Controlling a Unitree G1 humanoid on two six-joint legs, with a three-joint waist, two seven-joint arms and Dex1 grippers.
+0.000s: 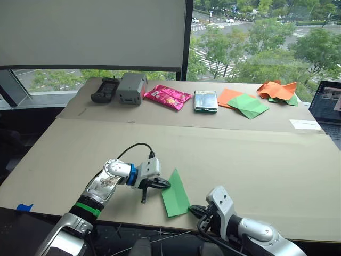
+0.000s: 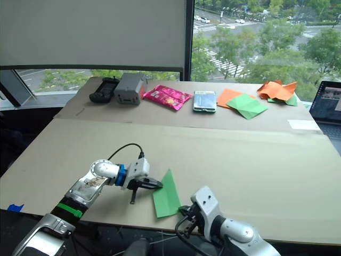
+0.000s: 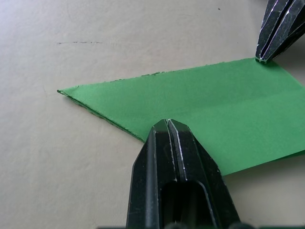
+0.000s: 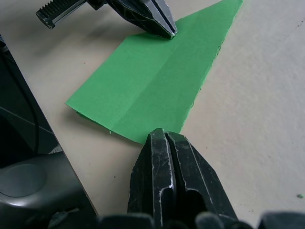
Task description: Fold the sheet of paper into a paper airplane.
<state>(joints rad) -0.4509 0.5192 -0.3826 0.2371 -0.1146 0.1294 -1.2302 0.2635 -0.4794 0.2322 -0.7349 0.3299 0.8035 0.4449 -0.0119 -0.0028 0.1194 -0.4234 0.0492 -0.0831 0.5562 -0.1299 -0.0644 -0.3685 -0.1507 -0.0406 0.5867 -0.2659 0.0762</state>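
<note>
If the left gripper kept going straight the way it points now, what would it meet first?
The left gripper, shut, already has its tip at the edge of the paper airplane. Going on, it would probably slide over that folded green wedge, toward the right gripper at its far edge.

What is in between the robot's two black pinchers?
The folded green paper airplane lies between the left gripper and the right gripper, as the left eye view shows; both tips press its edges.

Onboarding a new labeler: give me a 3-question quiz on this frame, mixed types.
1. True or false: the left gripper has its fingers shut, tips on the paper airplane.
2. Where is the right gripper? A) on the airplane's edge near the table's front B) by the pink snack bag C) raised off the table
3. Fill in: the airplane's point faces ___ the robot.

Key: 1 true; 2 A; 3 away from
</note>
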